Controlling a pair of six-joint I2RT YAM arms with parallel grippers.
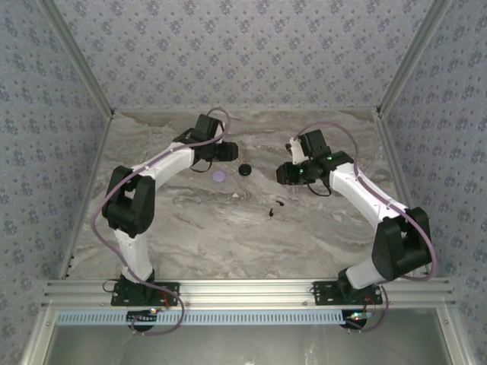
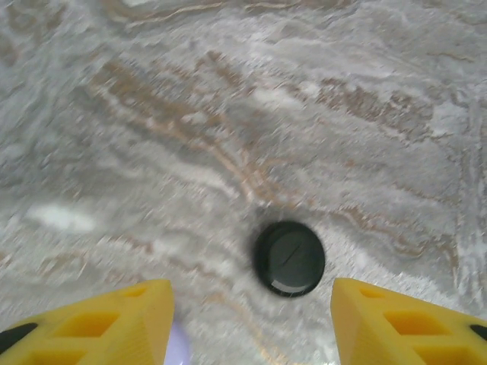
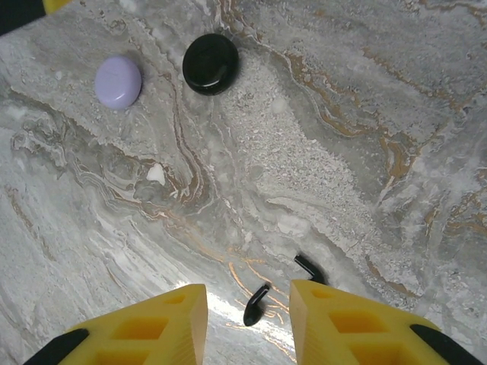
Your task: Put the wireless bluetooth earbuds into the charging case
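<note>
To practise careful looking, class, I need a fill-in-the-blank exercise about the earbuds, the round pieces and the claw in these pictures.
1. The number of tiny black earbuds lying on the table is ____.
2. The right claw has fingers coloured ____.
3. Beside the black puck lies a round piece coloured pale ____.
Missing words: two; yellow; purple.

In the left wrist view the bench [image 2: 228, 114] is blurred, and the lilac piece [image 2: 178, 346] is a mere sliver, the rest hidden behind a finger [image 2: 99, 327] of the left claw [image 2: 249, 319] and cut by the bottom edge. In the right wrist view one of the earbuds [image 3: 307, 266] has its lower end behind a finger [image 3: 358, 327] of the right claw [image 3: 248, 334]. From above both are specks too small to tell their shape.
</note>
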